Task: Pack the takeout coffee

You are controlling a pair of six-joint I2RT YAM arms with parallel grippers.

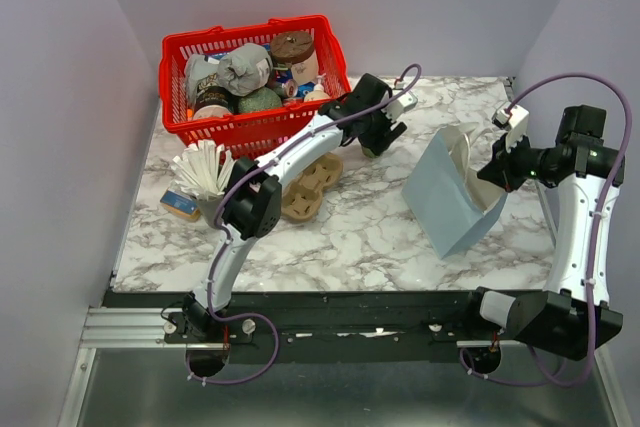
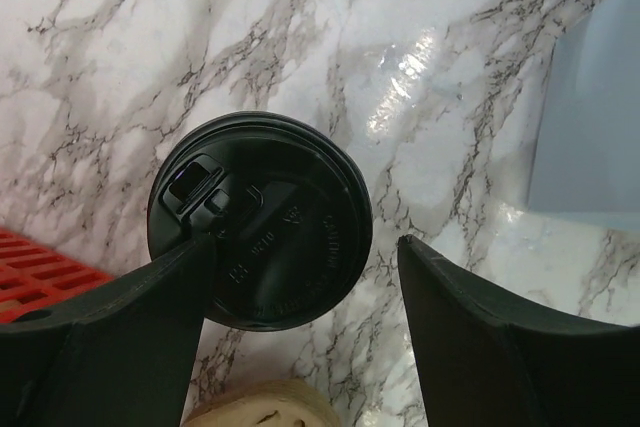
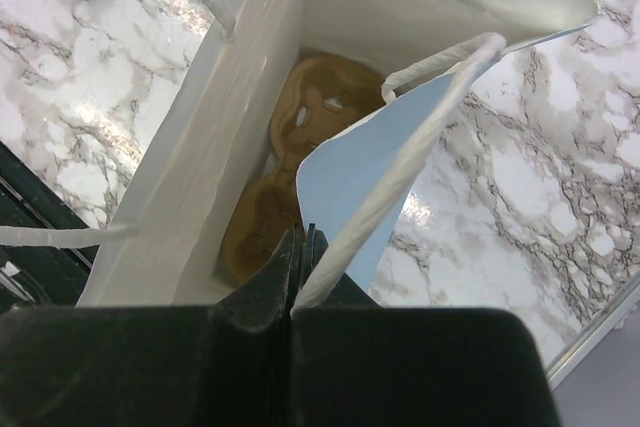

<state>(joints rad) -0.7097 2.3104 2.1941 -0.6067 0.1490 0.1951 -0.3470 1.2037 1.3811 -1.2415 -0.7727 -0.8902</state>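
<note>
Black fingers (image 2: 120,337) of the left gripper (image 2: 305,247) fill the bottom of its wrist view, jaws apart, straddling the takeout coffee (image 2: 262,219). Only its lid (image 2: 300,177) shows from above. Cup looks upright on the marble worktop (image 2: 450,67), near the red basket (image 1: 230,127). Nothing clamped yet.

One finger overlaps the lid rim in view, the other stands clear w/ a gap. That's off-centre, so closing from here could shove or tip the cup, or bite on the lid & pop it.

Right gripper (image 3: 303,237) is pinched together on a white handle (image 3: 400,160) of the blue bag (image 1: 450,202), keeping the mouth up. A brown carrier (image 3: 300,137) lies inside. One bag wall folds inward, prob. a snag pt for the cup on its way in.
</note>
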